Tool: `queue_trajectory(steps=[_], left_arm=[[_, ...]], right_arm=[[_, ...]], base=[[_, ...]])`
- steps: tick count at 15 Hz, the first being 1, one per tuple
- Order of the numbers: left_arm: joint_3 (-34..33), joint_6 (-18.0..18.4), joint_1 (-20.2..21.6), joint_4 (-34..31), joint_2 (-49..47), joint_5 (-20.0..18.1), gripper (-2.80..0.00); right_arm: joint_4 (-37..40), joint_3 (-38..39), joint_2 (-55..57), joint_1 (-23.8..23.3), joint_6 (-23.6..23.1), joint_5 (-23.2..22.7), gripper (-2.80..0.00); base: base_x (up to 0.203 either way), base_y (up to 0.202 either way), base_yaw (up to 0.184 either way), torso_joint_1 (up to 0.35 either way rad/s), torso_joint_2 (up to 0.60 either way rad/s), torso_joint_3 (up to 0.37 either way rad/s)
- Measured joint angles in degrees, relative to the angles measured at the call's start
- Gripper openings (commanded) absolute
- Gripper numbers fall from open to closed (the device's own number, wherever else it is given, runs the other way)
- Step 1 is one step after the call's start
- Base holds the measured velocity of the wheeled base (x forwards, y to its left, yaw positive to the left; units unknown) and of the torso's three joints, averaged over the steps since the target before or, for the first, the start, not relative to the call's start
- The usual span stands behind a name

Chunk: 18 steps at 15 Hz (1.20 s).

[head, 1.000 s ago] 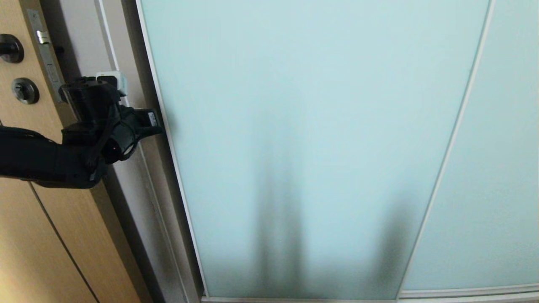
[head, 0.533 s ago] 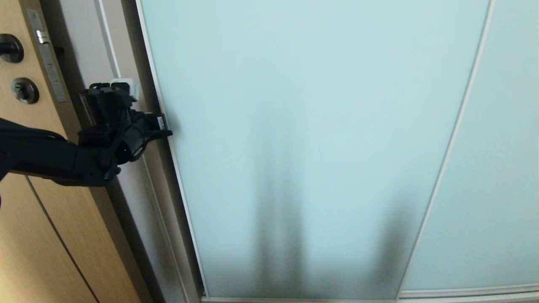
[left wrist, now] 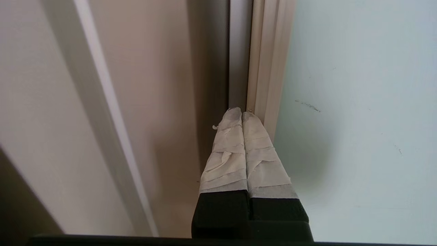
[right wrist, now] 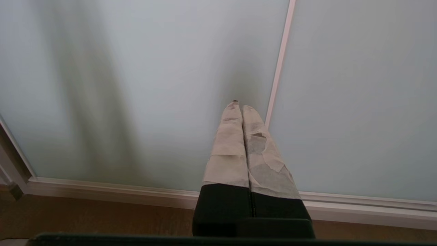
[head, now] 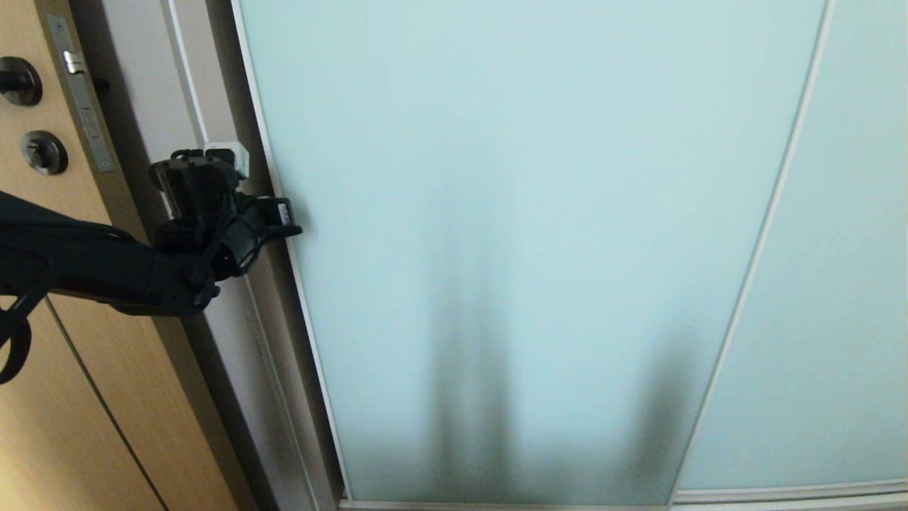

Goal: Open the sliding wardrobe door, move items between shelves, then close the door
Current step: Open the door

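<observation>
The sliding wardrobe door is a frosted aqua panel filling most of the head view, and it stands closed. My left gripper is shut and empty, reaching in from the left. Its taped fingertips rest at the door's silver-white left frame, in the gap beside the jamb. My right gripper is shut, empty and low, pointing at the door near the seam with the neighbouring panel; it is outside the head view. The items and the shelves are hidden behind the glass.
A tan wooden door with black knobs stands at the left, beside the grey jamb. A second frosted panel is on the right. The bottom track runs along the floor.
My left gripper has moved right and a little down, from beside the jamb to the door's left frame. The door stays about where it was.
</observation>
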State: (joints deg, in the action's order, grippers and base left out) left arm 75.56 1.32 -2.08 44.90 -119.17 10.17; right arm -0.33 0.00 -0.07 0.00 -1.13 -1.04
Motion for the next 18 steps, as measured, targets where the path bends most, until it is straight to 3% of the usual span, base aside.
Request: queue_trajectory(steps=[10, 18], left_arm=[[1.19, -0.22, -6.78, 1.54, -2.15, -0.66, -2.80], [0.71, 0.28, -18.01, 3.85, -4.50, 0.38, -2.80]], right_arm=[[0.00, 0.00, 0.00, 0.00, -0.01, 0.00, -2.80], [0.02, 0.00, 0.00, 0.00, -0.02, 0.00, -2.80]], base=[[0.000, 0.000, 0.000, 0.000, 0.00, 0.000], [0.000, 0.000, 0.000, 0.000, 0.00, 0.000]])
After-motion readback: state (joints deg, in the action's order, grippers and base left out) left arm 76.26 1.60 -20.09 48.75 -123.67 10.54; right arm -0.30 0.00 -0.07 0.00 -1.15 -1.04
